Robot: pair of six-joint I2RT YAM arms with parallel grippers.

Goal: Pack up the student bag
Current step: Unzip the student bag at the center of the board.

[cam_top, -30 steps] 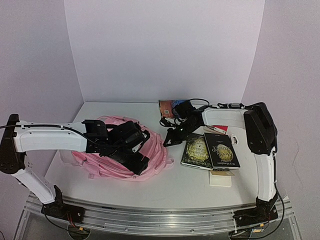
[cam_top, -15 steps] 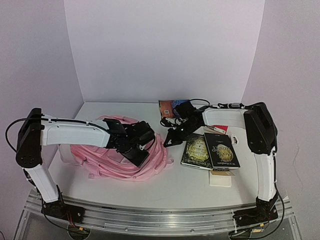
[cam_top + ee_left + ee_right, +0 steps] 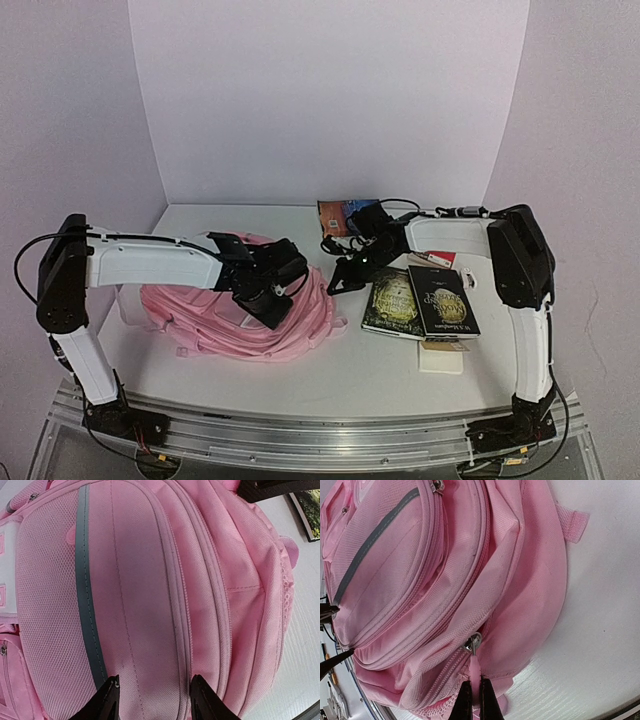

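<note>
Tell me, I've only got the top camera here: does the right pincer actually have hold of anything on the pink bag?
Observer: Yes. The right wrist view shows the right pincer shut on a pink zip pull of the student bag.
Operator: And the left one?
Observer: The left wrist view shows the left pincer over a smooth panel beside a grey strip, its fingers apart. I can't tell whether it pinches the fabric.

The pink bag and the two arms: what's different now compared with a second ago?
The left arm swung its elbow inward, and the left gripper narrowed its jaws against the student bag fabric. The right gripper stayed pinched on the zipper pull, and the books have not moved.
</note>
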